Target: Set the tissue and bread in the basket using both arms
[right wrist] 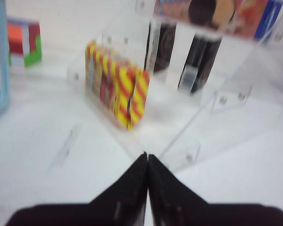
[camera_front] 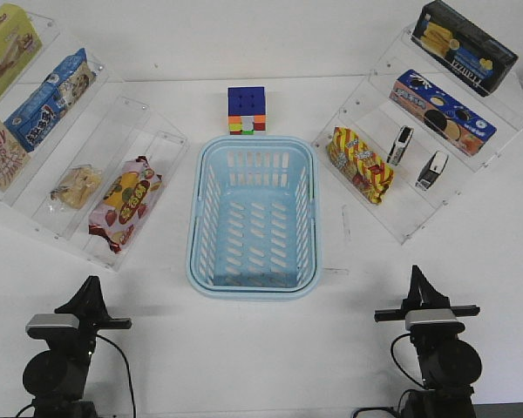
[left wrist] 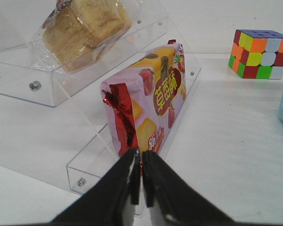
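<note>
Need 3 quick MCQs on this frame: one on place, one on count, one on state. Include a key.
1. The bread lies:
A. in the basket
B. on the left rack
C. by the cube

2. Tissue packs on the right rack:
A. one
B. two
C. three

3. The basket is:
A. empty
B. holding bread
C. tipped over

Key: 1 B, it sits on the left acrylic shelf beside the strawberry packet. 2 B, one tissue pack and a second stand there. 3 A, only its slotted floor shows.

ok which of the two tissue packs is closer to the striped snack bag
The inner tissue pack, beside the striped snack bag; the other tissue pack stands farther out.
</note>
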You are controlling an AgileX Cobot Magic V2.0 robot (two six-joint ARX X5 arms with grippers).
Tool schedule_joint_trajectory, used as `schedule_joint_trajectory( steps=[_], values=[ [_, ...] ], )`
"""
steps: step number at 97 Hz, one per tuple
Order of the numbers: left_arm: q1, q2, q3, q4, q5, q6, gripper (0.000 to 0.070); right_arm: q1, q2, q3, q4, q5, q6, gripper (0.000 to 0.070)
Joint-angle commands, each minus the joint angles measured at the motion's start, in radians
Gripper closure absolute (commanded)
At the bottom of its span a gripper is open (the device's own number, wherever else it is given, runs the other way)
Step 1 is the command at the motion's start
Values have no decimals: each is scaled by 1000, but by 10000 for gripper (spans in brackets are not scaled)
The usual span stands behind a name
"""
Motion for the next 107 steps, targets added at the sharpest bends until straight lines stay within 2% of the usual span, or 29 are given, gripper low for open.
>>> schedule_joint_trajectory(
  steps=[1, 14, 21, 31, 37, 45, 60, 76, 81, 84, 90, 93, 107],
  values=[
    [2, -2, -20, 12, 0, -2, 699, 2, -1, -2, 40, -2, 21, 700],
    [2, -2, -20, 12, 0, -2, 699, 2, -1, -2, 103, -3, 80, 700],
    [2, -2, -20, 12, 0, -2, 699, 2, -1, -2, 104, -3, 166, 700],
    [2, -2, -20, 12, 0, -2, 699, 2, -1, -2, 100, -2, 347, 700],
    [2, -2, -20, 12, 0, -2, 699, 2, 0, 8, 98, -7, 402, 700],
    [2, -2, -20, 12, 0, -2, 699, 1, 5, 58, 26, 7, 460, 700],
    [2, -2, -20, 12, 0, -2, 699, 1, 132, 203, -96, 35, 513, 700],
    [2, -2, -20, 12, 0, -2, 699, 1, 394, 367, -128, 32, 469, 700],
    [2, -2, -20, 12, 0, -2, 699, 1, 479, 421, -130, 31, 429, 641],
    [2, -2, -20, 12, 0, -2, 699, 1, 528, 453, -132, 32, 410, 556],
    [2, -2, -20, 12, 0, -2, 699, 1, 630, 516, -131, 32, 375, 343],
    [2, -2, -20, 12, 0, -2, 699, 1, 679, 547, -131, 34, 358, 283],
    [2, -2, -20, 12, 0, -2, 699, -3, 902, 690, -130, 99, 296, 276]
  ],
)
